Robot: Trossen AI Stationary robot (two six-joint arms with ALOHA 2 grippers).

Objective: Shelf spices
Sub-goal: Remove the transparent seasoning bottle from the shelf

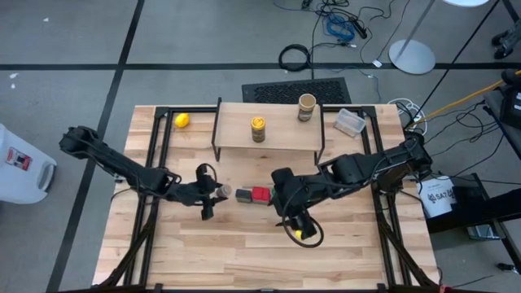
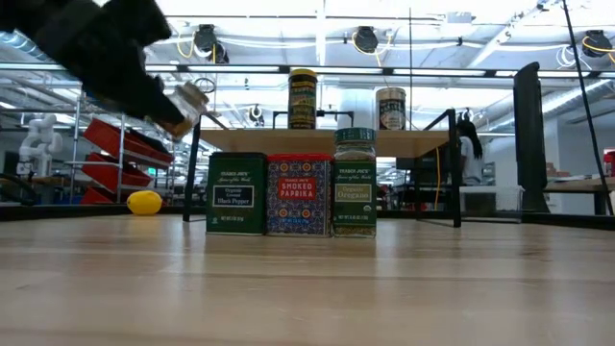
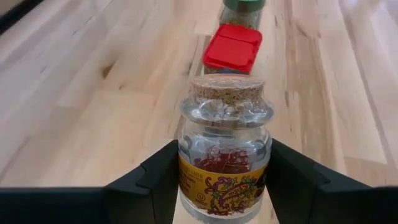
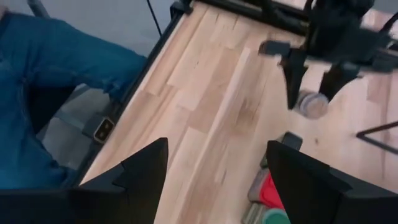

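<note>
A tiny glass jar (image 3: pixel 224 155) with a cork stopper is between the fingers of my left gripper (image 1: pixel 213 194), which is shut on it left of a row of three spices on the table. The row is a dark tin (image 2: pixel 236 193), a red tin (image 2: pixel 299 195) and a green-lidded jar (image 2: pixel 355 183). Behind them is the shelf (image 1: pixel 277 140), a wooden plank on black legs, with a yellow-lidded jar (image 1: pixel 258 129) and a tan round-topped jar (image 1: pixel 306 107) on top. My right gripper (image 4: pixel 217 180) is open over the table near the row, with nothing in it. My left gripper pinches the tiny jar's glass body (image 3: pixel 186 168) between its two fingers, one on each side. The fingers come from the table's left, slanting down, and lie across the jar. The cork end (image 3: pixel 227 90) points away from the gripper toward the red tin. The jar hangs tilted, clear of the table (image 2: pixel 187 101).
A yellow lemon-like ball (image 1: pixel 182 120) lies at the far left of the table and a clear plastic tub (image 1: pixel 350 122) to the right of the shelf. Bare wood stretches along the near side. A person's blue trouser leg (image 4: pixel 37 93) is beyond the table's edge.
</note>
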